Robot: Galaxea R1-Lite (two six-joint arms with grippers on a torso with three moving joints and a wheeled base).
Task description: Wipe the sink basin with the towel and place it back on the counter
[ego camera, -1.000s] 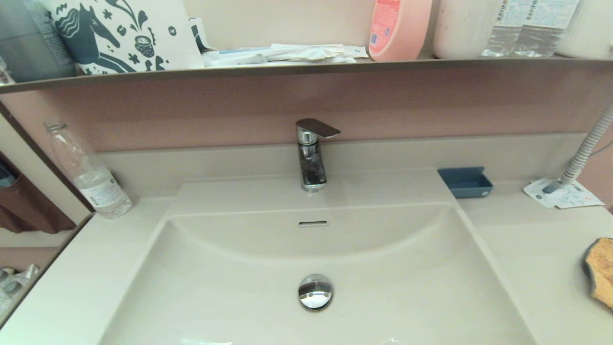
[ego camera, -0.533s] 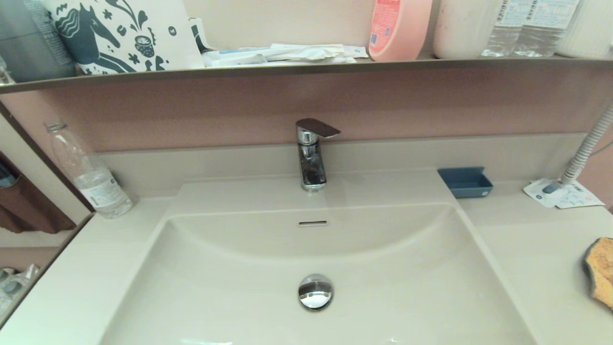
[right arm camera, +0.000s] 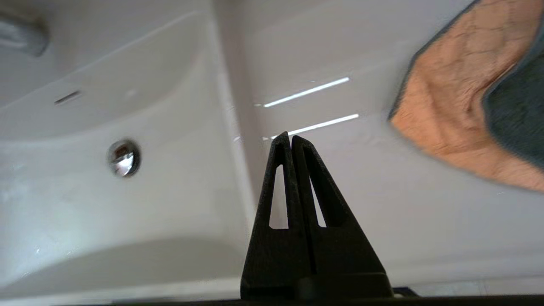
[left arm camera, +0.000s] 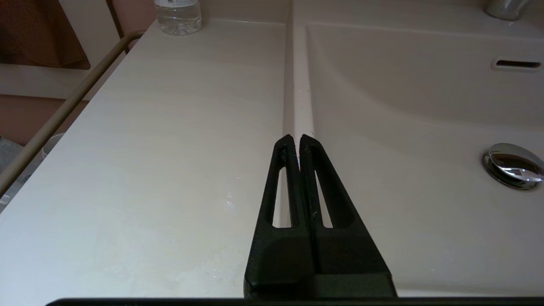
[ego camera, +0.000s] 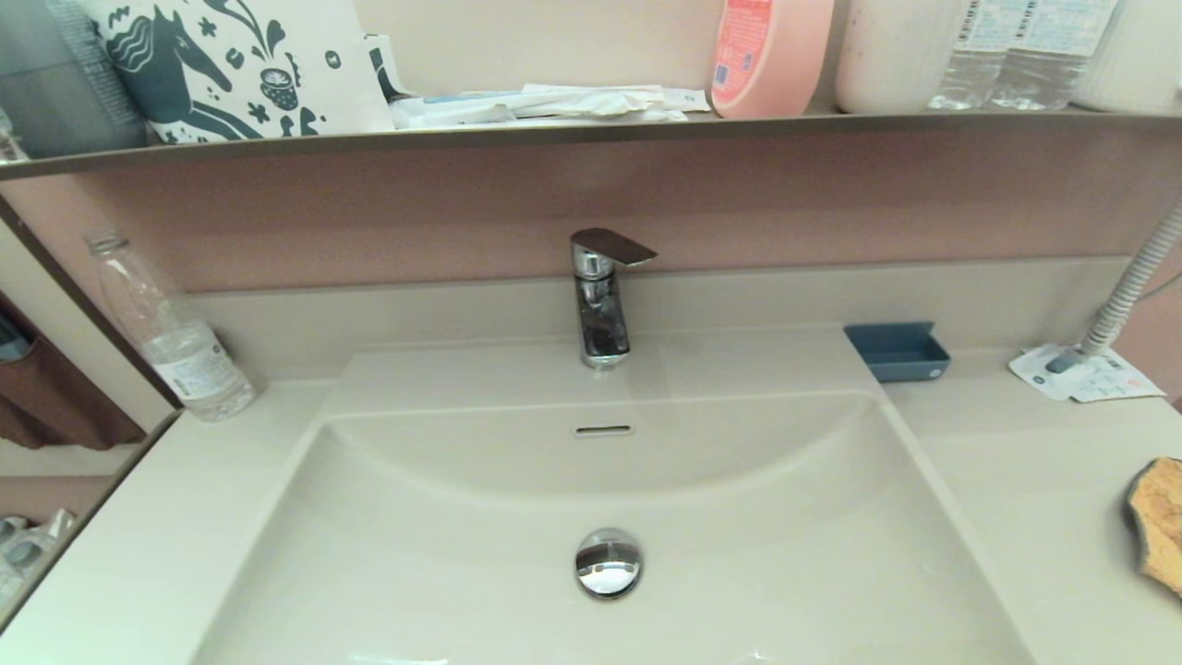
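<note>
The beige-cream sink basin [ego camera: 739, 517] fills the middle of the head view, with its slot overflow [ego camera: 603, 430] and chrome drain stopper [ego camera: 608, 562]. The orange-yellow towel [ego camera: 1162, 519] with dark grey edging lies on the counter [ego camera: 1034, 480] at the far right edge. Neither gripper shows in the head view. My left gripper [left arm camera: 296, 138] is shut and empty, above the basin's left rim. My right gripper [right arm camera: 290, 138] is shut and empty, over the counter beside the basin's right rim, with the towel [right arm camera: 459, 106] lying apart from it.
A chrome faucet [ego camera: 600, 305] stands behind the basin. A clear bottle [ego camera: 175, 342] stands at the back left of the counter, a blue soap dish [ego camera: 898, 351] and printed papers [ego camera: 1085, 374] at the back right. A brown shelf [ego camera: 591, 129] above carries bottles and bags.
</note>
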